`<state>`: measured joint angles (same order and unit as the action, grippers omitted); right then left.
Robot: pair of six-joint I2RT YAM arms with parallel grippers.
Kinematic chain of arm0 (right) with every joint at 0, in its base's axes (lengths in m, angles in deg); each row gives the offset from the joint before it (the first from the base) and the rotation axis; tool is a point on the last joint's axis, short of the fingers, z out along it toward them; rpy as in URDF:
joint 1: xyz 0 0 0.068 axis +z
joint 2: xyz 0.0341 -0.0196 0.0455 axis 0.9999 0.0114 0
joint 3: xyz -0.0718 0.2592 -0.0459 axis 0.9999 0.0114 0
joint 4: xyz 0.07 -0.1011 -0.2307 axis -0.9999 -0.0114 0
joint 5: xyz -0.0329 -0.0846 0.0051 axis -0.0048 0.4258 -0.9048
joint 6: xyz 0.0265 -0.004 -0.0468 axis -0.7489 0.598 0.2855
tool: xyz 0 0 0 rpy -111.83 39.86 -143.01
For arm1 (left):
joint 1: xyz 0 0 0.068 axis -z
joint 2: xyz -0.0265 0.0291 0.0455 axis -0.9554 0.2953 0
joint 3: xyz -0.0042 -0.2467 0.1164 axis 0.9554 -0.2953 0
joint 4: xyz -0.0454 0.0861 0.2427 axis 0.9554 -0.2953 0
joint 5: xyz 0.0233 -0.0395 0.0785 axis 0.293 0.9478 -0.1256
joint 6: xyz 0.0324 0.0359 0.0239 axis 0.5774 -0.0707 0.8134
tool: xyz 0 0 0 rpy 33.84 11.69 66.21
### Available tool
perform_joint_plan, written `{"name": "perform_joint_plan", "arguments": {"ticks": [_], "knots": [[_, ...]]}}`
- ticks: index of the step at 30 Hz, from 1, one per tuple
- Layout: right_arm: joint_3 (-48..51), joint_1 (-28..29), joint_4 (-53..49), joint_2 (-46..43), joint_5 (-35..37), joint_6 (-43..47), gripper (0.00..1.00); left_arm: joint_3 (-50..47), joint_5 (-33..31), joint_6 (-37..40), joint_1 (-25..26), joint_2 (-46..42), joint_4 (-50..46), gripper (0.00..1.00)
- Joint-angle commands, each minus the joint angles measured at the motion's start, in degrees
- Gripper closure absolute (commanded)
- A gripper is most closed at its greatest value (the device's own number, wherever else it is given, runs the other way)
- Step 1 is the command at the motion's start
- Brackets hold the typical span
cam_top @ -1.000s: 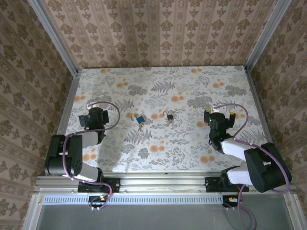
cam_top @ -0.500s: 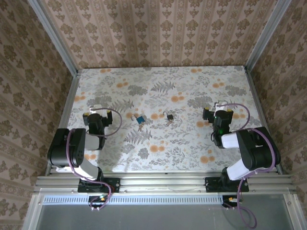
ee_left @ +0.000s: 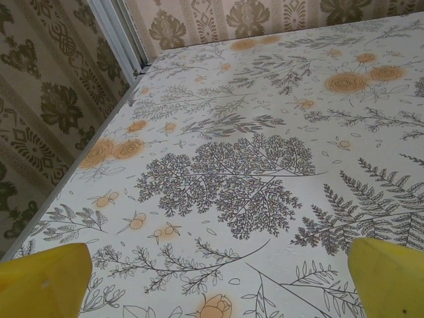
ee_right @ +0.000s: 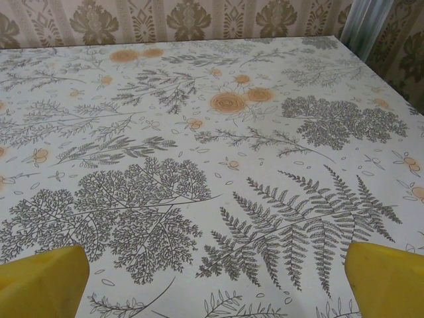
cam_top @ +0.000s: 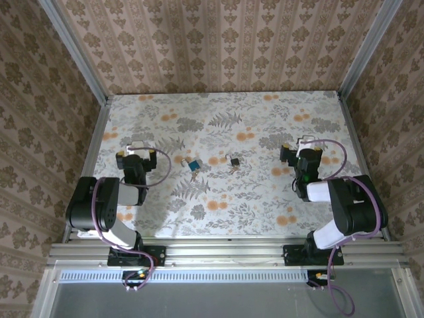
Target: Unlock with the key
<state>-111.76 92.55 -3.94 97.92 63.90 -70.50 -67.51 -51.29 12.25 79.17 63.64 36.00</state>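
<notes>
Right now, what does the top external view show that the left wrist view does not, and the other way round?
Top external view: a small blue-and-silver object and a small dark square object, lying apart mid-table, and the right gripper. Left wrist view: close up, the yellow fingertips of the left gripper, spread wide with nothing between them. Shared: the floral-patterned table, the patterned wall and the left gripper.

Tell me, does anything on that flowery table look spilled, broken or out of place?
Nothing stands out. A small black lock and a small blue lock lie apart mid-table on the smooth floral cloth; nothing looks spilled or damaged.
</notes>
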Motion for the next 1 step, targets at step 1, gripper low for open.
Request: {"name": "perform_joint_plan", "arguments": {"ticks": [1], "knots": [[-0.6, -0.2, 0.0, -0.3, -1.0, -0.6, 0.0, 0.4, -0.5, 0.9, 0.1, 0.2, 1.8, 0.0]]}}
